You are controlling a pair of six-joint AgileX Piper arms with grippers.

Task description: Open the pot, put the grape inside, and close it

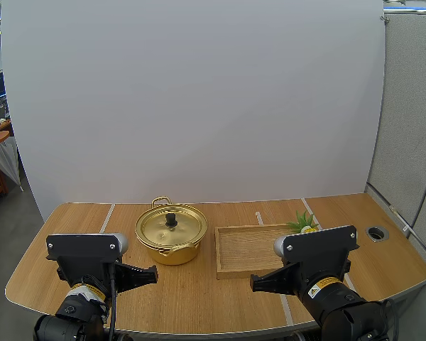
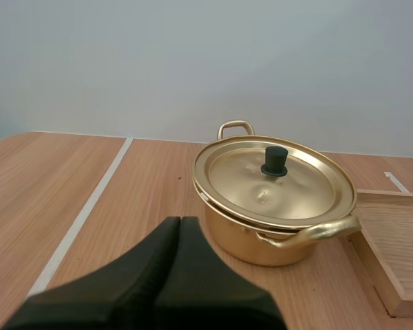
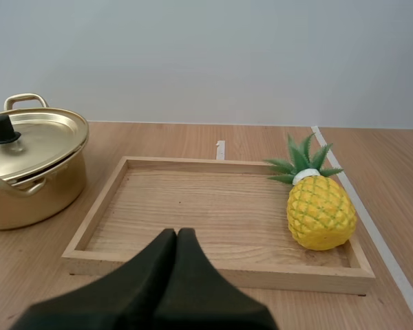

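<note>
Grippers come first, low in the high view: the left gripper at lower left and the right gripper at lower right, both hanging over the near part of the table. Each wrist view shows its own fingers pressed together into one dark wedge, with nothing between them.

Past the left gripper, left of centre, stands the gold pot. Its lid is seated on the rim, with the black knob upright in the middle. Just beside the pot, at centre right, lies the wooden tray.

No grape is to be seen. The only fruit is a small yellow pineapple, which rests inside the tray at its right end, towards the near corner and well apart from the pot. Its long axis runs from the yellow body up to the green crown, and the crown points away from the arms, leaning a little towards the pot. Whether it stands tilted or lies back, I cannot tell.

By my judgement nothing of the task is done: the lid has to come off, the fruit has to go in, and the lid has to go back on.
</note>
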